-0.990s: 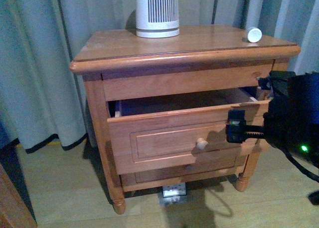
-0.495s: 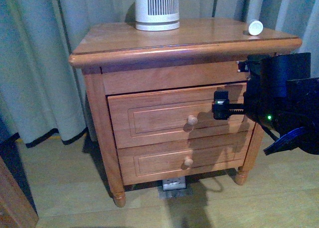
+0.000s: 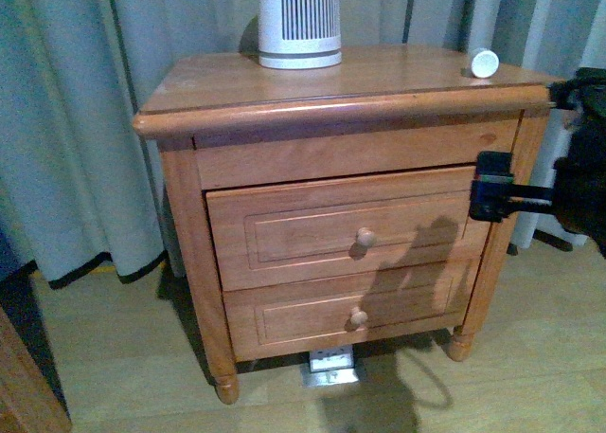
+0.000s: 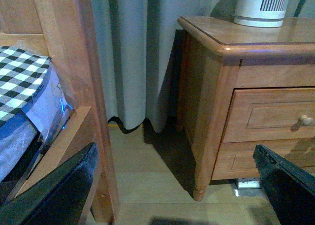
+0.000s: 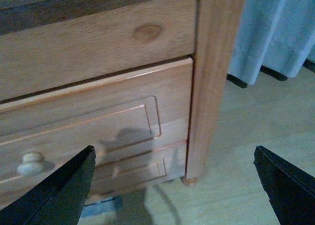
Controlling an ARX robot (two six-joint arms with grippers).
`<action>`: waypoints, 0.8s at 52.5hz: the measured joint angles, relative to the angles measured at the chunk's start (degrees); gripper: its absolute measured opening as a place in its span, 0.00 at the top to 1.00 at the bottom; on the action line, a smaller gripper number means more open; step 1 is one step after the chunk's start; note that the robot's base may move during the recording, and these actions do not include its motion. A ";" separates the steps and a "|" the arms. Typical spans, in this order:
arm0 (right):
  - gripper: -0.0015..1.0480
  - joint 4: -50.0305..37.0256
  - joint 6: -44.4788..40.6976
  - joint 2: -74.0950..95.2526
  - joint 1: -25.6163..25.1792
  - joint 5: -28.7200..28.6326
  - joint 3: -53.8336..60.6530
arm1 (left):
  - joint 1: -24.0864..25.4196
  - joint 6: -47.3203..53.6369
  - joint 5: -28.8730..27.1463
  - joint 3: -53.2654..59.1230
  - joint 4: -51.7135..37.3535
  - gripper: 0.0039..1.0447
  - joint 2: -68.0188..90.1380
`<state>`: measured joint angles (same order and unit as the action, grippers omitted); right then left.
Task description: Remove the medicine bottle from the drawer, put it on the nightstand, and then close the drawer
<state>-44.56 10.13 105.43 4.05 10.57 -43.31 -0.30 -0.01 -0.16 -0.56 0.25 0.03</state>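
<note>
White medicine bottle (image 3: 484,63) above right claw (image 3: 493,199)

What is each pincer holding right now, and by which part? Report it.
Nothing. The right pincer and the left pincer are both open and empty. The medicine bottle lies free on its side on the nightstand.

We find no readable text, label, brand, number or sign in any of the three views. The honey-brown wooden nightstand (image 3: 331,82), the small white plastic medicine bottle (image 3: 484,63) on its top, and the large white tapered device with grey vertical slats (image 3: 299,21) all show plain surfaces, with nothing printed that we can make out. The small pale plate on the floor under the nightstand (image 3: 331,362) is too small and blurred for us to read.
</note>
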 joint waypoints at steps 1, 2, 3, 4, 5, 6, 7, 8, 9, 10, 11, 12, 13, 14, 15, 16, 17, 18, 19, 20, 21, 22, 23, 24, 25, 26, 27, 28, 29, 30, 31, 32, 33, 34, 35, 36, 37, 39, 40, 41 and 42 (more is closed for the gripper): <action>0.07 0.00 0.00 -1.07 -0.13 0.02 0.92 | 0.00 0.00 0.00 0.00 0.02 0.06 0.00; 0.07 0.00 -0.09 -3.23 -0.46 0.11 2.82 | 0.00 0.00 0.00 0.00 0.00 0.06 0.00; 0.07 0.07 -0.11 -5.51 -0.79 0.11 4.68 | 0.00 0.00 0.00 0.00 0.02 0.06 0.00; 0.07 0.35 -0.33 -7.82 -1.14 0.15 6.43 | 0.00 0.00 0.00 0.00 0.02 0.06 0.00; 0.07 0.61 -0.50 -10.27 -1.51 0.31 8.22 | 0.00 0.00 0.00 0.00 0.00 0.06 0.00; 0.07 0.70 -0.61 -11.50 -1.68 0.50 9.07 | 0.00 0.00 0.00 0.00 0.00 0.06 0.00; 0.07 0.90 -0.90 -14.12 -2.03 0.90 10.84 | 0.00 0.00 0.00 0.00 0.02 0.06 0.00; 0.07 1.36 -1.01 -16.74 -2.38 1.22 12.50 | 0.00 0.00 0.00 0.00 0.00 0.06 0.00; 0.07 2.10 -1.20 -19.45 -2.71 1.70 13.97 | 0.00 0.00 0.00 0.00 0.02 0.06 0.00; 0.07 3.06 -1.33 -22.27 -3.06 2.23 15.41 | 0.00 0.00 0.00 0.00 0.00 0.06 0.00; 0.07 4.09 -1.64 -25.14 -3.37 2.91 16.83 | 0.00 0.00 0.00 0.00 0.00 0.06 0.00; 0.07 5.60 -1.88 -29.42 -3.76 3.82 18.80 | 0.00 0.00 0.00 0.00 0.02 0.06 0.00; 0.07 6.36 -1.92 -31.54 -3.98 4.28 19.69 | 0.00 0.00 0.00 0.00 0.02 0.06 0.00; 0.07 8.22 -2.03 -35.91 -4.37 5.20 21.40 | 0.00 0.00 0.00 0.00 0.02 0.06 0.00; 0.07 10.10 -2.34 -40.41 -4.55 6.08 23.10 | 0.00 0.00 0.00 0.00 0.02 0.06 0.00; 0.07 11.76 -2.62 -44.76 -4.68 7.06 24.74 | 0.00 0.00 0.00 0.00 0.00 0.06 0.00; 0.07 14.01 -2.82 -49.94 -4.70 7.98 26.51 | 0.00 0.00 0.00 0.00 0.02 0.06 0.00; 0.07 15.41 -2.97 -52.89 -4.70 8.41 27.47 | 0.00 0.00 0.00 0.00 0.02 0.06 0.00; 0.07 17.25 -3.23 -56.61 -4.66 8.98 28.61 | 0.00 0.00 0.00 0.00 0.02 0.06 0.00; 0.07 19.32 -3.52 -60.83 -4.48 9.57 29.83 | 0.00 0.00 0.00 0.00 0.00 0.06 0.00; 0.07 20.76 -3.65 -63.65 -4.26 9.94 30.67 | 0.00 0.00 0.00 0.00 0.00 0.06 0.00; 0.07 22.08 -3.98 -66.31 -4.00 10.38 31.45 | 0.00 0.00 0.00 0.00 0.00 0.06 0.00; 0.07 22.69 -4.02 -67.65 -3.85 10.62 31.85 | 0.00 0.00 0.00 0.00 0.00 0.06 0.00; 0.07 23.80 -4.48 -70.16 -3.54 11.02 32.65 | 0.00 0.00 0.00 0.00 0.00 0.06 0.00; 0.07 24.76 -4.92 -72.57 -3.19 11.26 33.46 | 0.00 0.00 0.00 0.00 0.00 0.06 0.00; 0.07 25.59 -5.14 -74.86 -2.91 11.34 34.25 | 0.00 0.00 0.00 0.00 0.00 0.06 0.00; 0.07 26.43 -5.38 -77.07 -2.64 11.34 34.95 | 0.00 0.00 0.00 0.00 0.02 0.06 0.00; 0.07 27.39 -5.62 -79.12 -2.43 11.32 35.56 | 0.00 0.00 0.00 0.00 0.00 0.06 0.00; 0.07 28.65 -5.92 -81.37 -2.32 11.32 36.17 | 0.00 0.00 0.00 0.00 0.02 0.06 0.00; 0.07 29.44 -6.12 -82.73 -2.21 11.34 36.52 | 0.00 0.00 0.00 0.00 0.02 0.06 0.00; 0.07 29.94 -6.25 -83.54 -2.16 11.37 36.76 | 0.00 0.00 0.00 0.00 0.00 0.06 0.00; 0.07 30.88 -6.43 -85.09 -2.12 11.39 37.27 | 0.00 0.00 0.00 0.00 0.00 0.06 0.00; 0.07 31.76 -6.58 -86.60 -2.05 11.43 37.75 | 0.00 0.00 -0.02 0.00 0.02 0.06 0.00; 0.07 32.76 -6.58 -88.00 -2.05 11.32 38.18 | 0.00 0.00 0.00 0.00 0.00 0.06 0.00; 0.07 33.97 -6.58 -89.35 -2.05 11.10 38.51 | 0.00 0.00 0.00 0.00 0.02 0.06 0.00; 0.07 34.93 -6.58 -90.36 -2.08 10.99 38.80 | 0.00 0.00 0.00 0.00 0.00 0.06 0.00; 0.07 35.41 -6.60 -91.06 -2.08 11.02 39.01 | 0.00 0.00 0.00 0.00 0.00 0.06 0.00; 0.07 35.78 -6.60 -91.91 -2.08 10.88 39.15 | 0.00 0.00 0.00 0.00 0.00 0.06 0.00; 0.07 35.78 -6.60 -91.95 -2.08 10.88 39.15 | 0.00 0.00 0.00 0.00 0.02 0.06 0.00; 0.07 35.80 -6.62 -92.00 -2.08 10.86 39.15 | 0.00 0.00 0.00 0.00 0.00 0.06 0.00; 0.07 35.82 -6.62 -92.02 -2.08 10.84 39.15 | 0.00 0.00 0.00 0.00 0.02 0.06 0.00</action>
<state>-8.73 3.51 13.41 1.98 21.41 -4.16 -0.30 -0.01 -0.16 -0.56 0.27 0.03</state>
